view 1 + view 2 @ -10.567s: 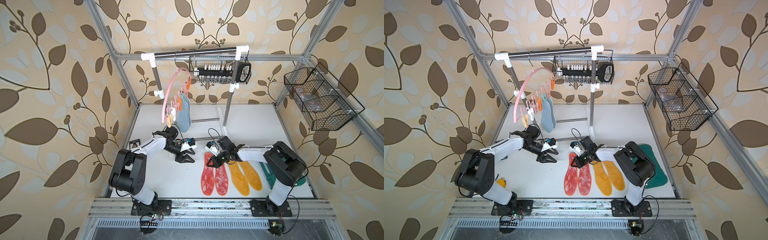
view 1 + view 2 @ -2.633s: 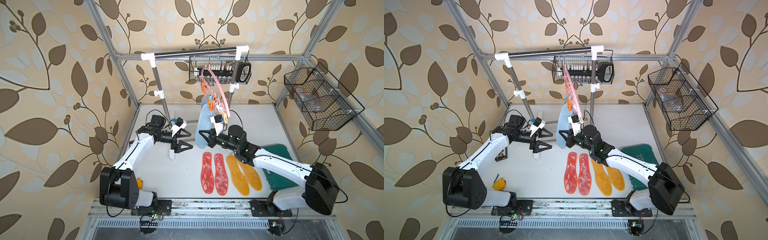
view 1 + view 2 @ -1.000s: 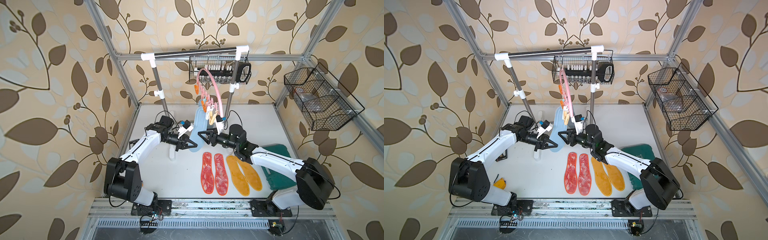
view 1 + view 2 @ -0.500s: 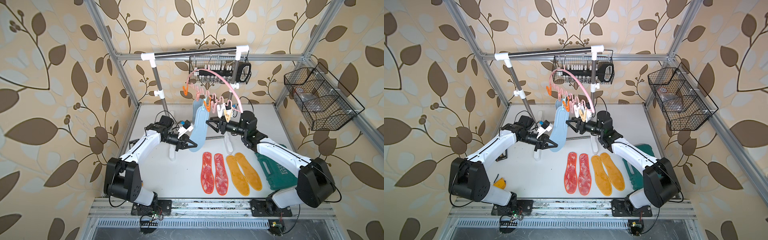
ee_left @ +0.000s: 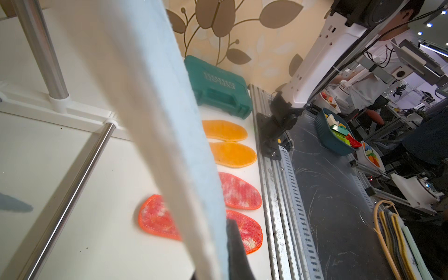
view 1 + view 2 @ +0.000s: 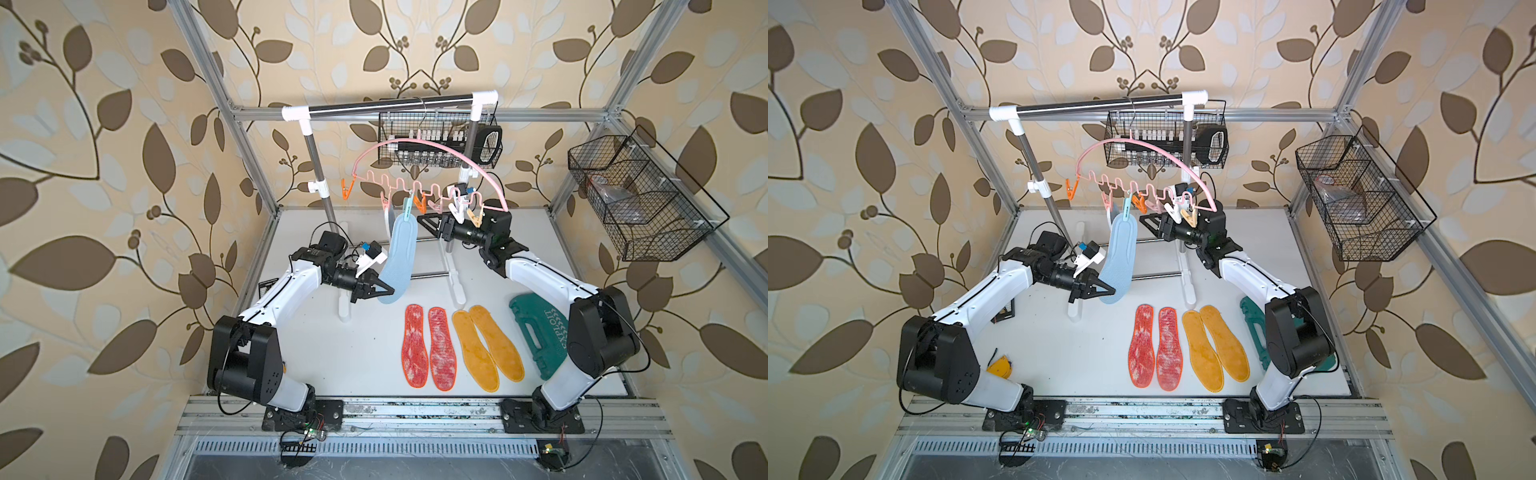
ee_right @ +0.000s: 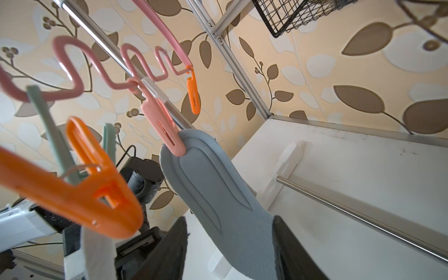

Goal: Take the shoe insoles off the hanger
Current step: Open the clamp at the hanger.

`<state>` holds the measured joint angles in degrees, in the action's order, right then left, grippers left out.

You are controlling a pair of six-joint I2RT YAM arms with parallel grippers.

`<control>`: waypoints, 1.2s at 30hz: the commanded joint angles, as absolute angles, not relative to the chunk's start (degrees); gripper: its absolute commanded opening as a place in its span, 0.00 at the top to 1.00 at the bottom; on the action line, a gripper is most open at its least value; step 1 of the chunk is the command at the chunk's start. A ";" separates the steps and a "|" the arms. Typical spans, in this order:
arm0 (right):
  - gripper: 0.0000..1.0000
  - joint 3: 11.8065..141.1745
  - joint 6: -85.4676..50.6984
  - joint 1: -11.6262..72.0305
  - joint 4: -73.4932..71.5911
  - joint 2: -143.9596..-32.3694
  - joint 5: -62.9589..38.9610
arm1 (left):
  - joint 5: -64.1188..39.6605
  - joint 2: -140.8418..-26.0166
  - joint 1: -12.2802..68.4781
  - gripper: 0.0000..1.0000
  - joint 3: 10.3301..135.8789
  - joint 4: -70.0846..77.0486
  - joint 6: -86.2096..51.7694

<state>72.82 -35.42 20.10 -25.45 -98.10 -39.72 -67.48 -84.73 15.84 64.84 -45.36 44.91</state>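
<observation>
Black-fingered left gripper is clamped on the bottom end of a grey-blue insole, jaws together w/ just the pad's thickness btw them. Left wrist view shows one finger lying along the pad's edge. Up close the pad is pale blue w/ a soft-textured face and whitish side, and it's blurred. Its top end hangs from a teal clip on the hanger, so it runs slantwise from clip down to gripper, clear of the table.

Right gripper has its jaws apart, and I see nothing clamped. It sits just under the hanger's lower end, pointing at the clips. In the right wrist view a second grey-blue insole shows btw the fingers, hung from a pink clip. Its underside is smooth grey w/ moulded contour lines. Can't tell whether the fingers touch it.

Hanger is a thin pink arch w/ a wavy lower rail, its metal hook over the steel rail. It's tilted, w/ the end by the right arm lower. Other clips are orange, pink and white.

Flat on the table near the front lie the red-white pair, mottled w/ an orange rim, and just beside it the fuzzy orange-yellow pair. A green case lies next to them, by the right arm's base.
</observation>
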 commanded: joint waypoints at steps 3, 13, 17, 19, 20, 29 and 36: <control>0.46 78.92 -39.18 19.42 -30.68 -102.24 -46.45 | -65.25 -83.06 16.26 1.00 64.66 -47.37 46.29; 0.47 82.62 -45.31 19.42 -44.47 -108.09 -54.48 | -60.26 -80.95 15.65 1.00 64.73 -44.83 44.11; 0.47 82.77 -48.60 19.40 -48.86 -108.94 -56.78 | -60.03 -80.95 14.87 1.00 64.42 -44.65 43.96; 0.47 82.77 -49.48 19.42 -50.88 -109.20 -58.05 | -59.64 -80.77 14.36 1.00 64.34 -44.65 43.92; 0.47 82.97 -49.48 19.42 -51.48 -109.16 -58.64 | -59.51 -80.56 13.95 1.00 64.33 -44.57 43.94; 0.47 85.71 -52.27 20.86 -51.11 -109.50 -61.58 | -57.57 -79.60 10.81 1.00 63.97 -43.76 44.01; 0.48 89.59 -54.15 22.78 -50.72 -111.94 -61.61 | -57.21 -79.72 10.63 1.00 64.34 -43.95 43.72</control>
<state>87.31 -52.93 21.85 -49.56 -110.39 -60.71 -57.54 -81.43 10.83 64.36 -42.83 44.18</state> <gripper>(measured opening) 0.523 0.057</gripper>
